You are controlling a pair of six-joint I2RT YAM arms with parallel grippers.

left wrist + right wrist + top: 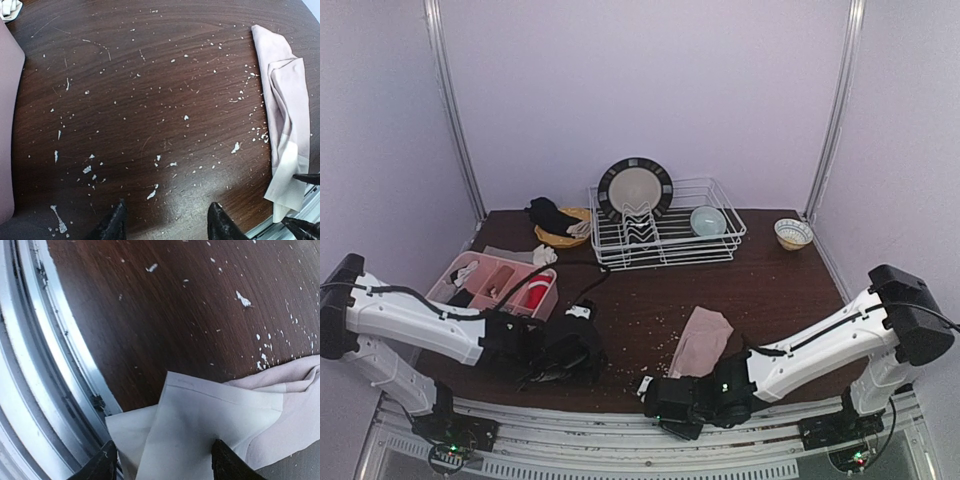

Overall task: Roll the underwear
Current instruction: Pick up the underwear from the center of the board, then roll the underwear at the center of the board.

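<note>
right gripper (162,462) open, empty, over the near hem of the pink underwear (701,340) at the front edge of the counter (790,290), left gripper (167,222) open, empty, alongside: pinch both layers squarely, roll away tight.

White wire rack (670,256) with plate (635,188) and pale bowl (708,220), small bowl (793,233) beside it, pink tray (505,264), crumb-strewn wooden table (770,290)

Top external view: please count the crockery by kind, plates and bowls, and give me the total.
Plates: 1, the black-rimmed plate standing in the dish rack.
Bowls: 2, the pale blue bowl in the rack and the patterned bowl on the table to its right.
Total: 3.
</note>
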